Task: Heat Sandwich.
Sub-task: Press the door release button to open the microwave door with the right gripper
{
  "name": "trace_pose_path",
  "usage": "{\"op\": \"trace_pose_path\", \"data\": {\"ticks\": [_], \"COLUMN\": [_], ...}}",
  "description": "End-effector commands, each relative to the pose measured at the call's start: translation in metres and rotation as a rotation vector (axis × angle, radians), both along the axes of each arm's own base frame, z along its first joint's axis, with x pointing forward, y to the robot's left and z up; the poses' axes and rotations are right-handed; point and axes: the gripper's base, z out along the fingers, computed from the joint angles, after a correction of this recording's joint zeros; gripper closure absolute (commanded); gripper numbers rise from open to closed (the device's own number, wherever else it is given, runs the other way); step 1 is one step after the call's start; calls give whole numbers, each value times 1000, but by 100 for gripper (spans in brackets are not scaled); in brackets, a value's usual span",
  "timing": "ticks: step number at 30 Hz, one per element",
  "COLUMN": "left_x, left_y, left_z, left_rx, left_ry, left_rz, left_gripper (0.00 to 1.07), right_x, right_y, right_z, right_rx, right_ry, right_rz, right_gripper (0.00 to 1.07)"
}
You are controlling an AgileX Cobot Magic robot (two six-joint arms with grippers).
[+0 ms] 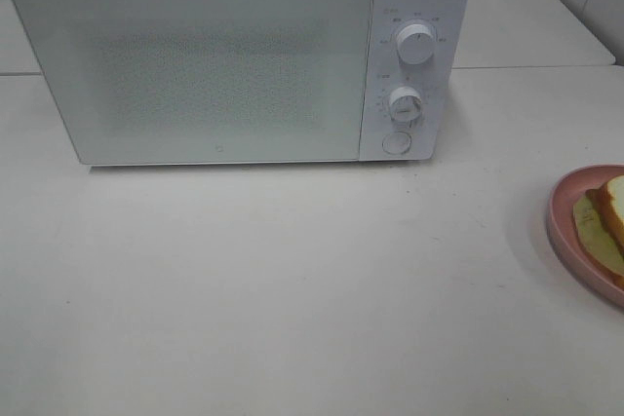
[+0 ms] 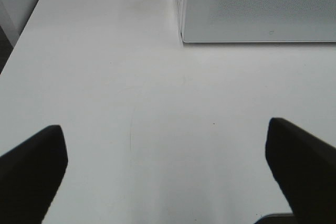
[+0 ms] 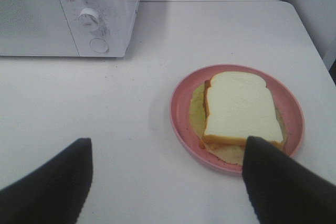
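The left gripper (image 2: 165, 169) was seen wide open, with nothing held between its two dark fingers (image 2: 31, 174). Only the bare white table (image 2: 105, 77) was found below it and between the fingers. Ahead of this gripper, and to its right, the lower front corner of the white microwave oven (image 2: 257, 9) was seen standing on the table, well apart from the fingers.

In the high view the microwave oven (image 1: 224, 56) was shown with its door shut. Two round knobs (image 1: 416, 43) were placed one above the other on its control panel, and a round button (image 1: 396, 143) below them. No gripper was shown in this view.

The right gripper (image 3: 168, 182) was also held wide open and empty. The sandwich (image 3: 239, 108) was lying flat on a pink round plate (image 3: 181, 114), just ahead of this gripper and toward its right finger. The tip of that finger (image 3: 283, 182) was seen in front of the near corner of the sandwich; whether it was touched could not be told. The microwave oven was ahead to the left of this gripper, well apart from the plate.
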Motion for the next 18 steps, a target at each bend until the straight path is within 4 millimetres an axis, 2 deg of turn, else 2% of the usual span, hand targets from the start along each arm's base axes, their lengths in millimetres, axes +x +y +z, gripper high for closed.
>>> {"op": "trace_pose_path", "data": {"ticks": [1,5,10,18], "left_x": [-2,-2,-2,-2], "left_y": [0,0,0,0], "left_z": [-1,-1,-1,-1], "left_rx": [-1,-1,-1,-1], "left_ry": [-14,-14,-14,-14], "left_rz": [0,0,0,0], "left_gripper": [9,9,9,9], "right_x": [10,18,38,63], "right_y": [1,1,2,3], "right_z": [7,10,14,12], "right_rx": [5,6,6,7], "right_ry": [-20,-23,-30,-42], "right_rz": [-8,-8,-8,-8], "right_gripper": [31,31,31,31]}}
